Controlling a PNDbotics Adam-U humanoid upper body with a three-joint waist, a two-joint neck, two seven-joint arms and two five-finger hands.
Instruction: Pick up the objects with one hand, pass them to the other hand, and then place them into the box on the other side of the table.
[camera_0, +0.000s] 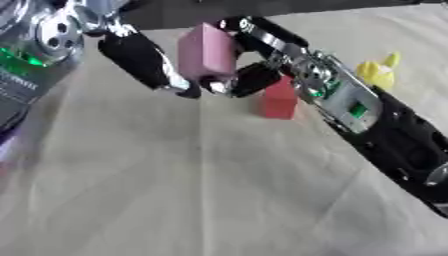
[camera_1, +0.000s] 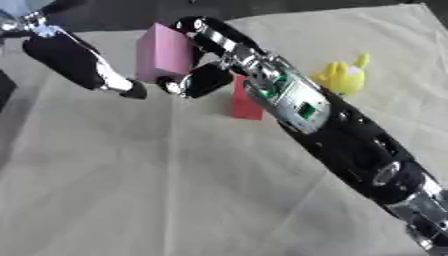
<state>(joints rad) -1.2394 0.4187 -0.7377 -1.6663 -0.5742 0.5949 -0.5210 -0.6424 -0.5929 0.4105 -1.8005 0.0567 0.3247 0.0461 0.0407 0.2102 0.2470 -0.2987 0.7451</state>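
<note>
Two robot hands meet near the top middle of the frame. The right robot hand (camera_1: 206, 60), whose arm comes in from the lower right, has its fingers curled around a pink block (camera_1: 163, 52) and holds it up off the desk (camera_1: 175, 190). The left robot hand (camera_1: 83, 62) comes in from the upper left. Its dark fingers are nearly straight and point at the block's lower edge. They hold nothing, and I cannot tell if they touch the block.

So the pick-up looks done, and the pass looks about to start. Taking the block with the left robot hand and dropping it in the box are not yet done. No box shows in either view.

A red block (camera_0: 280, 97) stands on the desk in the upper middle, partly behind the right arm. A yellow toy (camera_1: 343, 75) sits at the upper right. Both look untouched, so they are left to do too.

Only the left eye view shows a big shiny part (camera_0: 39, 40) with green on it at the upper left. The right eye view shows more of the right arm and the whole yellow toy.
</note>
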